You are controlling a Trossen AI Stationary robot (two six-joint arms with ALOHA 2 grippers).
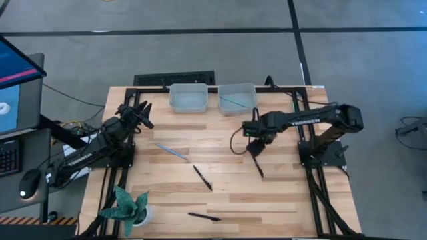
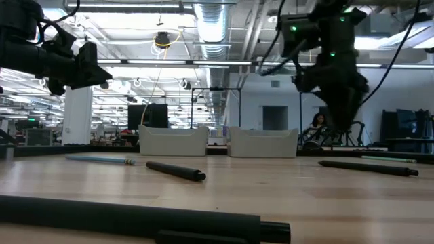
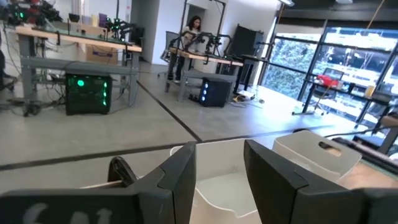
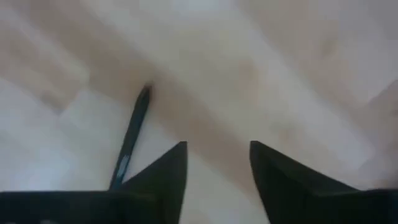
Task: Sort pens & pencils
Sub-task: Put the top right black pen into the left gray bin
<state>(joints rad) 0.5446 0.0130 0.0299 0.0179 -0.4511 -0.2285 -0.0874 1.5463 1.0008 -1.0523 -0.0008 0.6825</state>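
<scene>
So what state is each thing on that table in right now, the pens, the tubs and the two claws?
Left tub: upright, looks empty.
Right tub: upright, one teal stick inside.
Two teal sticks on the table: lying flat, loose.
Three black sticks: lying flat, none gripped.
Right gripper: open, above the table beside a black stick.
Left gripper: open, empty, raised, facing the tubs.

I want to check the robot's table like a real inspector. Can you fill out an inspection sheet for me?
Surface: wooden table, bare wood.
Job's things: three black sticks and two teal sticks on the table; another teal stick in the right bin; left bin holds nothing seen.
Clutter: potted plant at the near left corner.
Grippers: left gripper open, holding nothing; right gripper open above the table.
Cables: black cable looping under the right arm.
Surroundings: monitor, mouse, a person far off.
</scene>
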